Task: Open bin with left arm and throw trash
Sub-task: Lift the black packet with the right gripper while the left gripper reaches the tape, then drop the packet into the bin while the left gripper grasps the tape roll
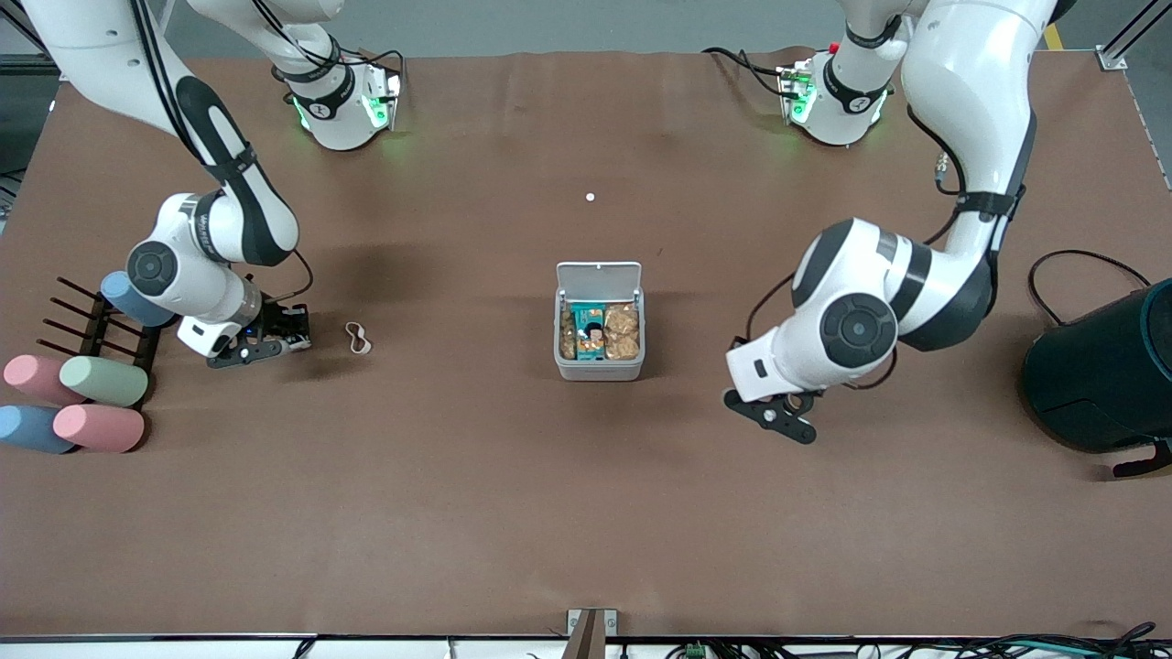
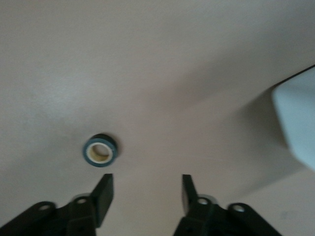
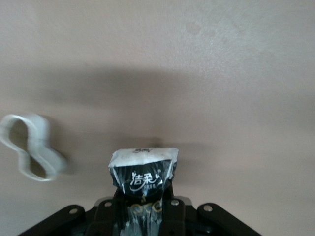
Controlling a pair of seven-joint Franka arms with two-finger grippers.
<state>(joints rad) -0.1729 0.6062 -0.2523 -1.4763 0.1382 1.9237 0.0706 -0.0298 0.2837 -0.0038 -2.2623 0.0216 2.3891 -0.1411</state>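
The white bin [image 1: 600,366] stands mid-table with its lid [image 1: 599,275] tipped up and open; snack wrappers lie inside. My right gripper [image 1: 286,331] is low over the table toward the right arm's end, shut on the crumpled black shiny wrapper [image 3: 142,172]. The white figure-eight loop [image 1: 358,338] lies on the table beside it, between it and the bin, and shows in the right wrist view [image 3: 32,147]. My left gripper [image 2: 145,184] is open and empty, well above the table beside the bin [image 2: 298,118]. The small tape roll [image 2: 100,150] lies just ahead of its fingertips; in the front view the left arm hides it.
A black rack [image 1: 92,320] and several pastel cylinders [image 1: 103,380] sit at the right arm's end. A big dark teal cylinder [image 1: 1103,375] and a black cable [image 1: 1062,275] are at the left arm's end. A small white dot [image 1: 590,197] lies farther from the front camera than the bin.
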